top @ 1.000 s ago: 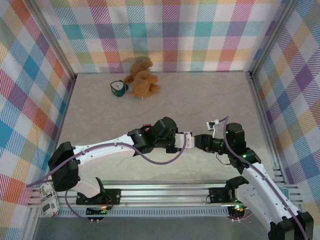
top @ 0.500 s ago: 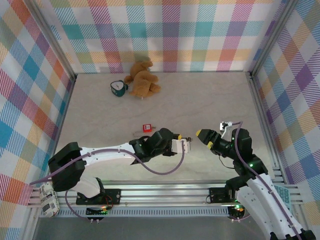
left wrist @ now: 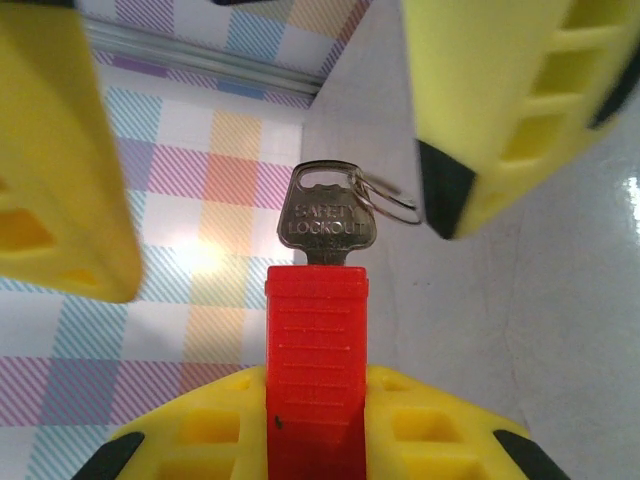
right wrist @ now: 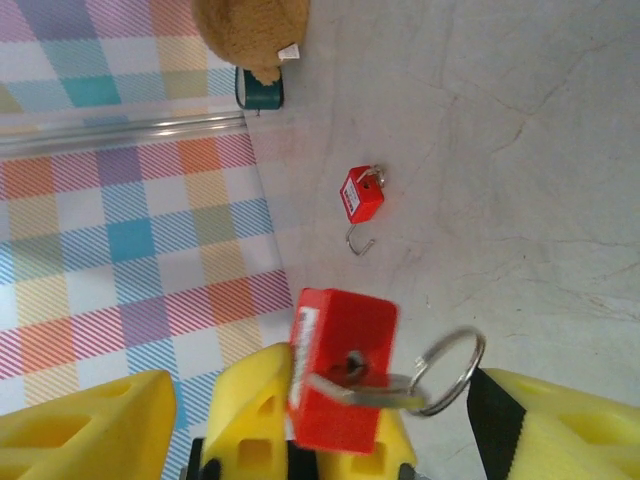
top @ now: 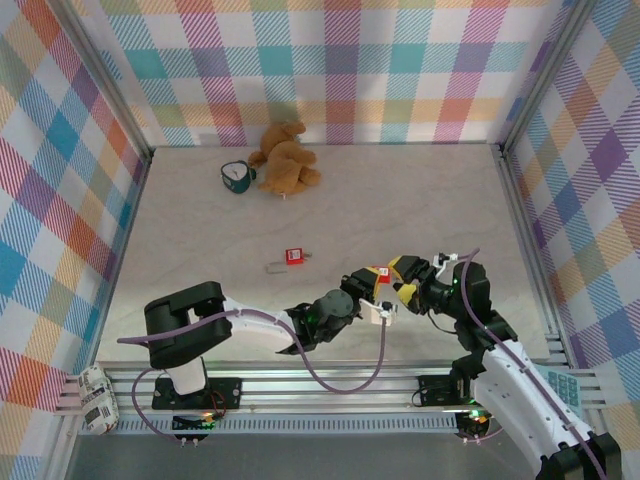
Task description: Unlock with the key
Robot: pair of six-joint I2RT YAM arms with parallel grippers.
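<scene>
Pale stone-patterned bench (top: 200,220): brown plush toy (top: 283,160) at its far edge, small red square padlock (top: 294,257) lying loose mid-bench. My left fingers (left wrist: 420,440) pinch a second red plastic padlock (left wrist: 315,370) above the near bench. My right fingers (right wrist: 560,430) stand spread either side of it, gripping nothing. The small dull metal key (left wrist: 326,225) sits in the held padlock's keyhole, with a wire ring (right wrist: 447,372) through its head.

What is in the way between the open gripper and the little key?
Nothing visible. The key sticks out of the red padlock held by the left gripper, and the right gripper's open jaws stand on either side of it, with only air between.
</scene>
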